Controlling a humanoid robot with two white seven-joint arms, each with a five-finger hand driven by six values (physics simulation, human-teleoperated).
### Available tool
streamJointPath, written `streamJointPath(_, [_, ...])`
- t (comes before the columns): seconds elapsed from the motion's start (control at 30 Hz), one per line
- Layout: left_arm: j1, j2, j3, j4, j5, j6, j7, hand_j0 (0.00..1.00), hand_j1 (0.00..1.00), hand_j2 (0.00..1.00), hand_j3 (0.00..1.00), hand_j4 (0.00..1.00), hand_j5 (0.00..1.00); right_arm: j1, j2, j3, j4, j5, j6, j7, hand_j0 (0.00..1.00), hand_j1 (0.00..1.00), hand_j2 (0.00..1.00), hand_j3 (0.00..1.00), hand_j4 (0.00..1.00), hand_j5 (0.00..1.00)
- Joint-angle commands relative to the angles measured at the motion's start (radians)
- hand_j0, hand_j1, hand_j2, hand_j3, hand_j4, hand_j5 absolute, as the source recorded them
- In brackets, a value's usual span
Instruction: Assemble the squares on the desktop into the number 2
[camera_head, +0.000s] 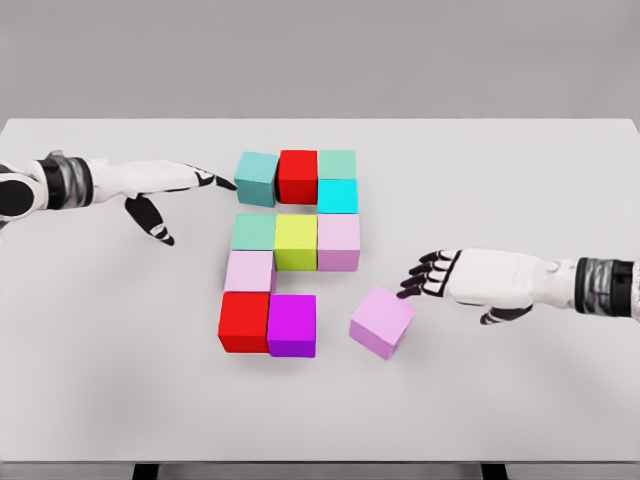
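Observation:
Coloured cubes lie on the white desktop (500, 160) in a partial figure. The top row holds a teal cube (257, 178), slightly askew, a red cube (298, 175) and a green cube (337, 163), with a cyan cube (337, 195) below it. The middle row is a green cube (254, 232), a yellow cube (296, 242) and a pink cube (339, 241). Below sit a pale pink cube (249, 271), a red cube (244, 321) and a magenta cube (292, 325). A loose lilac cube (382, 321) lies tilted to the right. My right hand (425, 275) hovers open just beside it. My left hand (185, 195) stretches open, fingertips by the teal cube.
The table's front edge (320, 462) runs along the bottom of the view. Bare tabletop surrounds the cube group on the far left and far right.

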Motion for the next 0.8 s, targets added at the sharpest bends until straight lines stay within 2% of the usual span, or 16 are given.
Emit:
streamJointPath(0.0, [0.000,-0.006,0.001,-0.001,-0.003,0.001,0.000,1.00,1.00,1.00,1.00,1.00,1.00,0.000,0.024,0.006,-0.011,-0.005,0.003,0.000,1.00,1.00,1.00,1.00,1.00,1.00])
streamJointPath(0.27, [-0.002,-0.026,-0.024,-0.009,-0.013,-0.001,0.000,1.00,1.00,1.00,1.00,1.00,1.00,-0.074,0.053,-0.017,0.007,-0.018,0.003,0.000,1.00,1.00,1.00,1.00,1.00,1.00])
streamJointPath(0.3, [-0.002,-0.026,-0.024,-0.009,-0.013,-0.001,0.000,1.00,1.00,1.00,1.00,1.00,1.00,-0.064,0.038,-0.041,0.007,-0.025,0.003,0.000,1.00,1.00,1.00,1.00,1.00,1.00])
streamJointPath(0.37, [-0.002,-0.023,-0.024,-0.007,-0.013,-0.001,0.000,1.00,1.00,1.00,1.00,1.00,1.00,-0.029,-0.078,-0.054,-0.014,-0.116,0.003,0.000,1.00,1.00,1.00,1.00,1.00,1.00])
streamJointPath(0.4, [-0.002,-0.019,-0.024,-0.003,-0.015,0.001,0.000,1.00,1.00,1.00,1.00,1.00,1.00,-0.008,-0.098,-0.058,-0.014,-0.139,0.003,0.000,1.00,1.00,1.00,1.00,1.00,1.00])
streamJointPath(0.47, [-0.002,-0.015,-0.024,0.002,-0.021,0.007,0.000,1.00,1.00,1.00,1.00,1.00,1.00,0.012,-0.109,-0.058,-0.014,-0.139,0.003,0.000,1.00,1.00,1.00,1.00,1.00,1.00])
streamJointPath(0.63, [-0.003,-0.033,-0.022,0.070,-0.049,0.011,0.005,1.00,1.00,1.00,1.00,1.00,1.00,0.026,-0.111,-0.032,-0.016,-0.130,0.003,0.000,1.00,1.00,1.00,1.00,1.00,1.00])
streamJointPath(0.77, [-0.012,-0.067,-0.019,0.149,-0.049,0.014,0.006,1.00,1.00,1.00,1.00,1.00,1.00,0.084,-0.132,-0.028,-0.016,-0.076,0.003,0.000,1.00,1.00,1.00,1.00,1.00,1.00])
